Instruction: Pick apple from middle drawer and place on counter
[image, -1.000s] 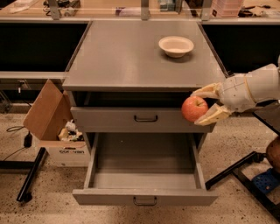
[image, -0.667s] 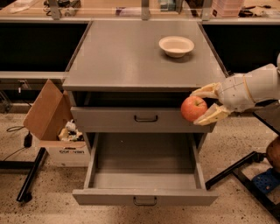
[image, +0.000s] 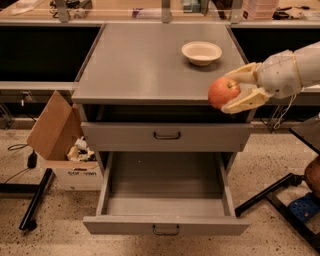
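**Apple in gripper at the counter's front-right corner, drawer open and empty**

- gripper (image: 229, 94): comes in from the right edge on a white-sleeved arm (image: 295, 67). It sits level with the front edge of the counter (image: 145, 60), near its right corner.
- fingers: two cream fingers pinching the apple (image: 219, 92), the upper finger (image: 245, 74) over the top and the lower finger (image: 248, 100) under the bottom right. Fruit is clamped between them, not resting on anything.
- apple: red-orange with a paler patch up top. It's held in the air and overlaps the counter's front lip in view. Can't tell whether it's over the top or just in front of the edge.
- middle drawer (image: 165, 187): pulled well out toward the camera, below and left of the apple. Bare grey floor and low side walls, with a dark bar handle (image: 166, 230) on the front panel.
- upper drawer front (image: 125, 136): above the open drawer, with a matching dark handle. Dark gap between it and the counter's underside; no tray visible.
- counter: flat matte grey. A cream-white bowl (image: 201, 52) stands upright toward the back right, well apart from the apple and behind the gripper.
- wooden workbench (image: 115, 9): runs along the top of the view behind the cabinet, with clutter too small to identify.
- floor, left of the cabinet: open cardboard box (image: 52, 132) with its flap tilted up, crumpled stuff inside. A black stand leg (image: 35, 205) lies beside it.
- floor, right: black frame and a blue item (image: 301, 207), partly cut off.
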